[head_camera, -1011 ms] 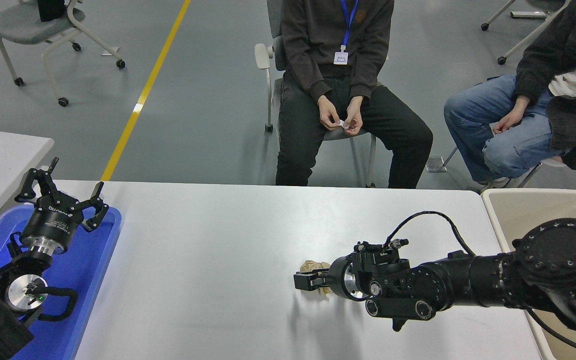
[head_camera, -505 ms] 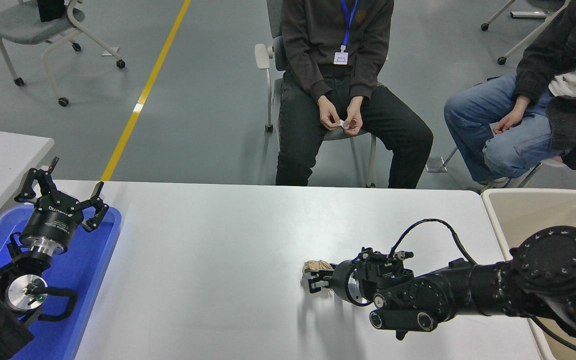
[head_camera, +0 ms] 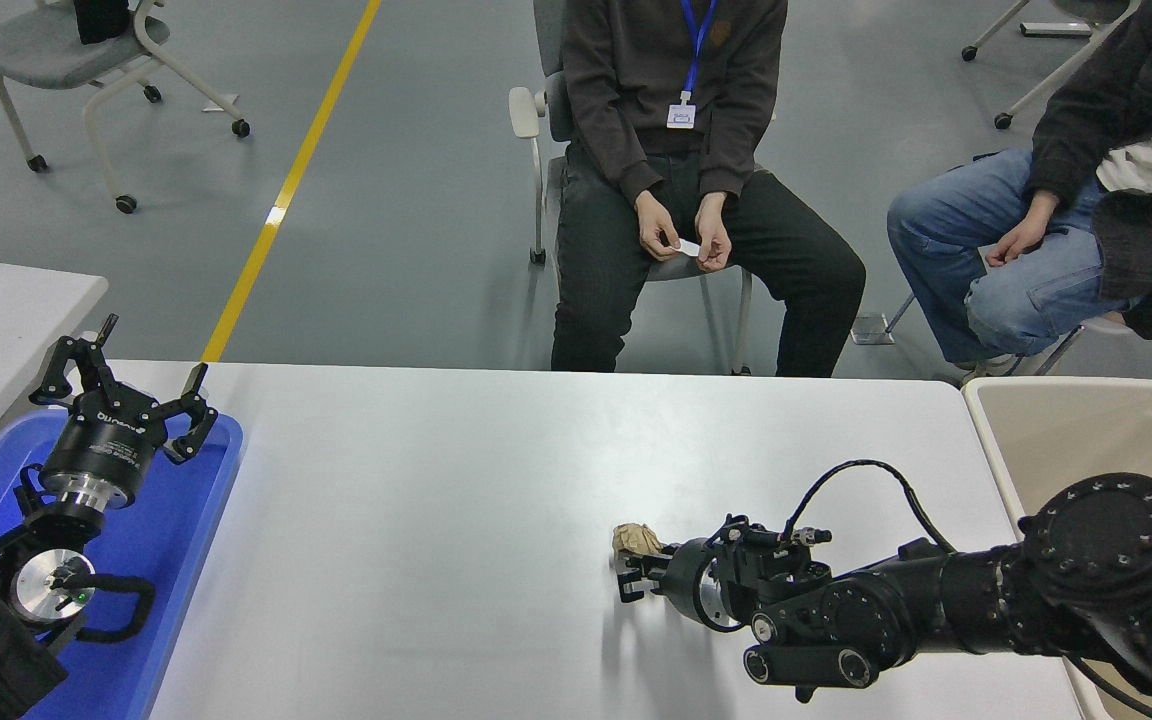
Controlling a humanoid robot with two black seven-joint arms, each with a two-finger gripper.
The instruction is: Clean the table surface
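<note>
The counter (head_camera: pixel 436 480) is a wide, smooth, pale grey-white top with rounded corners. A small crumpled brown paper wad (head_camera: pixel 636 541) is held in the right gripper's fingers, about at the counter's surface. Taking that wad as the landmark, a blue tray (head_camera: pixel 176 520) rests far to its left, at the counter's left end. A beige bin (head_camera: pixel 1086 420) stands well to the wad's right, just beside the counter's right edge. The stretch of surface between wad and tray is plain and faintly glossy.
</note>
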